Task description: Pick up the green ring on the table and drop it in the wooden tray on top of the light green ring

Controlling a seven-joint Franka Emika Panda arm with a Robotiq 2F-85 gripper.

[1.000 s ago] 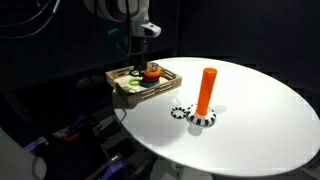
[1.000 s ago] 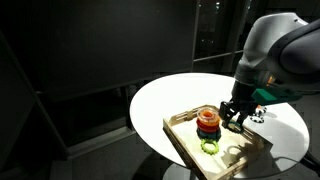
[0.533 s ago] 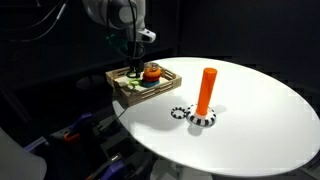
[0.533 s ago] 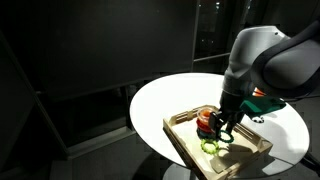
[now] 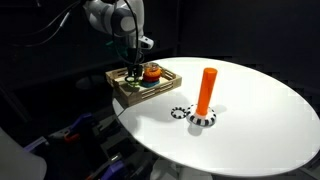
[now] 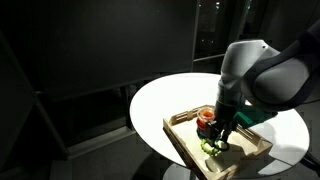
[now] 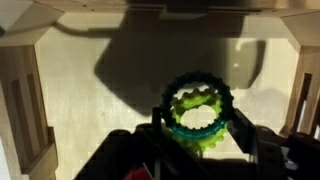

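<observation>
Wrist view: your gripper enters from the bottom of the frame. Its two dark fingers stand on either side of the green ring and press against its toothed outer edge, so the ring is clamped between them. The light green ring lies directly beneath it, showing through the hole and past the lower edge. Both sit right of centre over the floor of the wooden tray, whose rim runs down the left edge of the frame.

In an exterior view: the arm reaches down from the upper left, with the gripper low inside the wooden tray at the table's left edge. The rings under the fingers are too small to pick out. An orange stack sits in the tray just right of the gripper. At mid-frame an orange peg stands upright in a black-and-white ring, with another black-and-white ring touching it on the left.

In an exterior view: the gripper is down in the tray, right of centre. A lime patch shows at the fingertips. The orange stack is just above and to the left of it.
</observation>
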